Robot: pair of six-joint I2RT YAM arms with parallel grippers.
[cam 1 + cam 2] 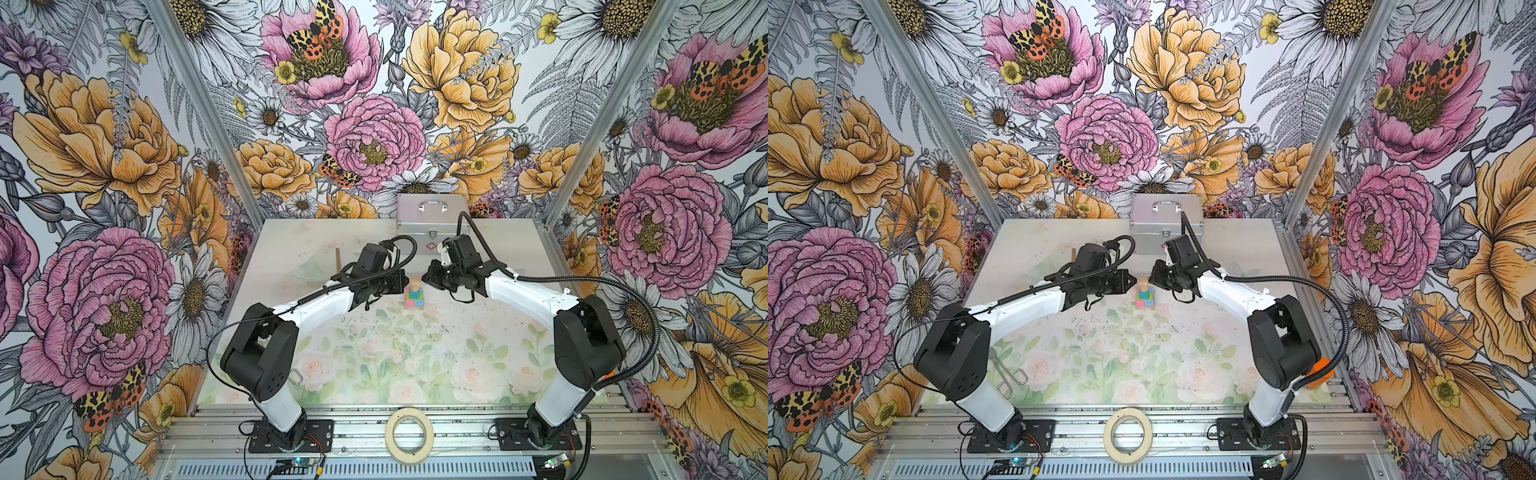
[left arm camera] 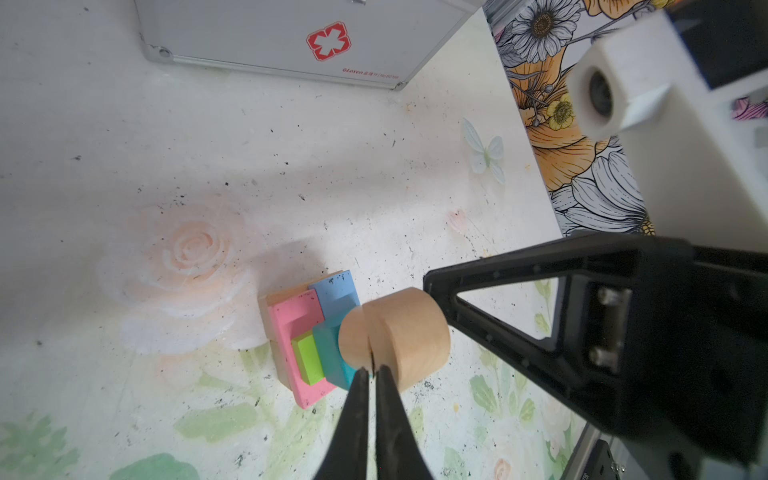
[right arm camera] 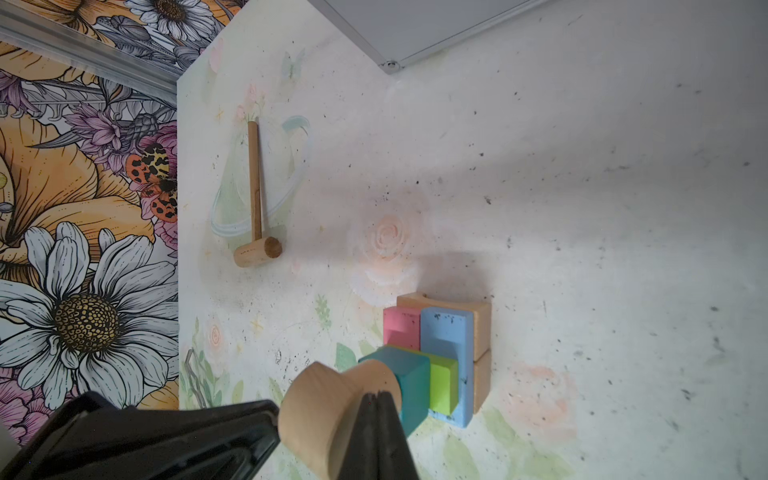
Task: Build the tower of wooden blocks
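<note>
- Closest to us, a roll of masking tape [image 1: 409, 434] lies flat on the metal rail between the two arm bases.
- Next comes the flowery counter [image 1: 374, 365], speckled with dark bits.
- The tower [image 1: 414, 295] stands around mid-counter, right between the two end effectors.
- Going up the stack, there are tan blocks [image 3: 482, 328] at the bottom. A pink block [image 3: 401, 332] and a light blue block [image 3: 446, 332] sit on those. Then come a green block [image 3: 444, 384] and a teal block [image 3: 411, 378], with a tan cylinder [image 2: 395, 338] on top.
- The left end effector [image 2: 372, 374] is just left of the tower, pinched closed and holding nothing. Its tips are right at the cylinder's edge, but I can't tell if they actually touch.
- The right end effector [image 3: 376, 397] is the same deal on the right side: pinched closed, empty, right up by the cylinder.
- Farther back on the left, a little wooden mallet [image 3: 255, 199] lies flat, well apart from the tower.
- A silver case [image 1: 430, 216] with a red cross sits at the far edge.
</note>
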